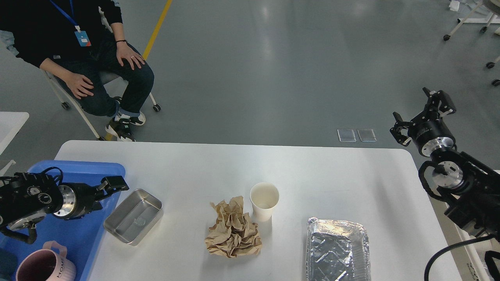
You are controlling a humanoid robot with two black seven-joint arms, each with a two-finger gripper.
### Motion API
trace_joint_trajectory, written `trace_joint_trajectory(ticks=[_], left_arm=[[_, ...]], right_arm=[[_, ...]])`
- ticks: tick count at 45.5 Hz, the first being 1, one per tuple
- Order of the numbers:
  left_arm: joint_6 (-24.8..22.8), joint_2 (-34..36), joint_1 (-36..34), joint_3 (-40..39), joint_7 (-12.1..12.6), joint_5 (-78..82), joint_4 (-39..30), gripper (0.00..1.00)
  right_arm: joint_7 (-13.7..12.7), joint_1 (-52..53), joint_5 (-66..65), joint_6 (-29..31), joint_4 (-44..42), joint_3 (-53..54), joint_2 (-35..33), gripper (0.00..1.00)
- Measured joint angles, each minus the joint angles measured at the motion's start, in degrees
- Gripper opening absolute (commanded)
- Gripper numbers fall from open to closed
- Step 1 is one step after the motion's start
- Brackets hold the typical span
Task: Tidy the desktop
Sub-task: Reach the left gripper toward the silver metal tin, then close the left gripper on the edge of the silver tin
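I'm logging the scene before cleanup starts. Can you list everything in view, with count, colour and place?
desktop: 1, white, fills the lower view
tray: 1, blue, on the desktop's left end
mug: 1, pink, on the tray, near edge
steel pan: 1, silver, empty, beside the tray
crumpled paper: 1, brown, centre
paper cup: 1, white, upright, right of the paper
foil tray: 1, silver, near edge, right
seated person: 1, dark clothes, beyond the desktop, left
left gripper: 1, black, over the tray
right gripper: 1, black, open, off the desktop's right end
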Motion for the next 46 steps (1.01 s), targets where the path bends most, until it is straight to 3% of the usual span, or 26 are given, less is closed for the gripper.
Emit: trace_joint_trajectory(ticks=[46], left_arm=[[2.2, -5.2, 2.5, 0.1, 0.3, 2.1, 1.2, 0.97]], right_arm=[[0.0, -0.5, 0.1, 0.1, 0.2, 0.0, -0.1, 1.0]])
